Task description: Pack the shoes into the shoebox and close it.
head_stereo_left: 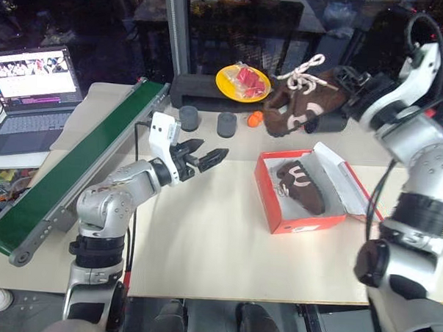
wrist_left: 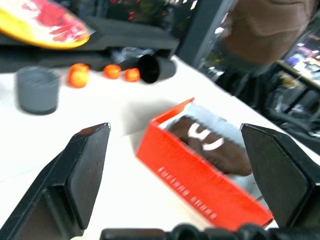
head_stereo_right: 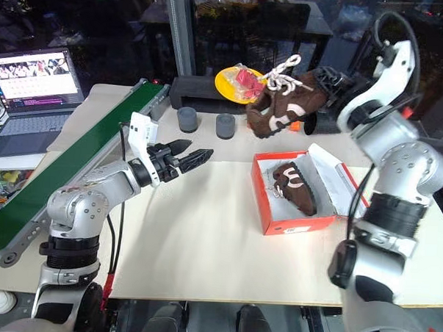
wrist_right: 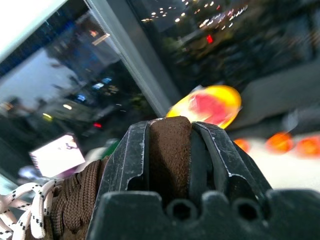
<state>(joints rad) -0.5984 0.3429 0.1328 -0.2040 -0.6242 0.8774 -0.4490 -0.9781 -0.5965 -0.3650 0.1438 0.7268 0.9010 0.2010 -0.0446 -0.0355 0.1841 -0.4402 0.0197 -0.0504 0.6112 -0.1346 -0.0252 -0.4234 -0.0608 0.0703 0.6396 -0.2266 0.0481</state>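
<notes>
The red-orange shoebox (head_stereo_left: pixel 305 222) stands open on the table at the right, with its lid (head_stereo_left: pixel 347 184) folded back on its far right side. One dark brown shoe (head_stereo_left: pixel 301 186) with cream markings lies inside it. The other shoe (head_stereo_left: pixel 301 103) hangs in the air above and behind the box, its cream-white laces (head_stereo_left: pixel 308 73) on top. My right gripper (wrist_right: pixel 170 131) is shut on the brown edge of that shoe. My left gripper (head_stereo_left: pixel 211 149) hovers open left of the box with nothing between its fingers (wrist_left: pixel 85 165), and the box (wrist_left: pixel 195 185) lies ahead of it.
A green conveyor (head_stereo_left: pixel 82 160) runs along the table's left side, beside a laptop (head_stereo_left: pixel 34 84). At the back are a yellow plate (head_stereo_left: pixel 242 82) with red items, two grey cups (head_stereo_left: pixel 188 118), small orange balls (head_stereo_left: pixel 254 117) and a black cylinder (head_stereo_left: pixel 328 123) on its side.
</notes>
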